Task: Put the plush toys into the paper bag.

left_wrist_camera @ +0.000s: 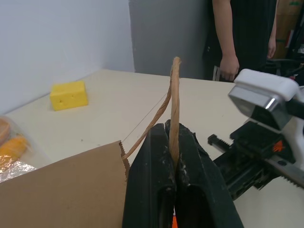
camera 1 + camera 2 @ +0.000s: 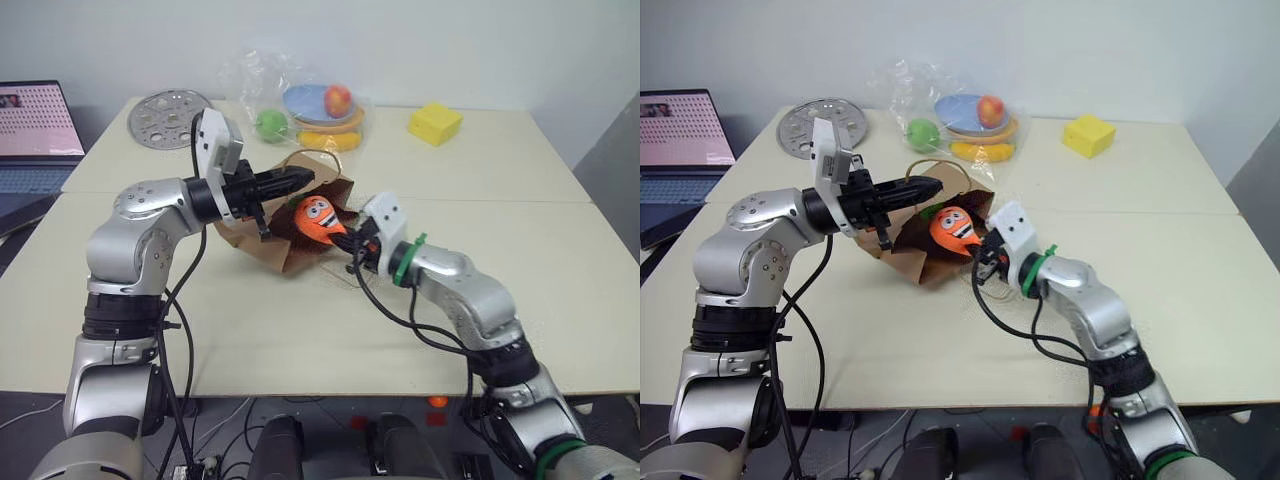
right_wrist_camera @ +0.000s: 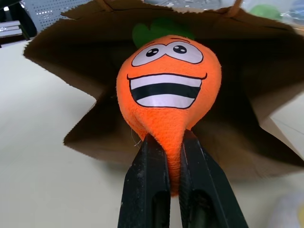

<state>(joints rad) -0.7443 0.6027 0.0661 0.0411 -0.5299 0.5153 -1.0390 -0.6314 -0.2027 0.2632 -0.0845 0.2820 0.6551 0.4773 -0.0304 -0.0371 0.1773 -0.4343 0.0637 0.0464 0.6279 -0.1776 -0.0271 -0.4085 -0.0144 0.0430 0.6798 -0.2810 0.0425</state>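
Note:
The brown paper bag [image 2: 262, 243] lies on its side in the middle of the table, with its mouth facing my right arm. My left gripper [image 1: 174, 142] is shut on the bag's twine handle [image 1: 175, 95] and holds the upper edge of the mouth up. My right gripper [image 3: 175, 161] is shut on the pointed tip of the orange carrot plush toy [image 3: 170, 90]. The carrot [image 2: 318, 220] hangs at the bag's mouth with its green leaves [image 3: 156, 29] towards the inside.
At the back of the table are a clear plastic bag of fruit and plates [image 2: 310, 105], a yellow foam block [image 2: 434, 123] and a round metal disc [image 2: 168, 117]. A laptop [image 2: 35, 130] sits at far left. A person [image 1: 242, 33] stands beyond the table.

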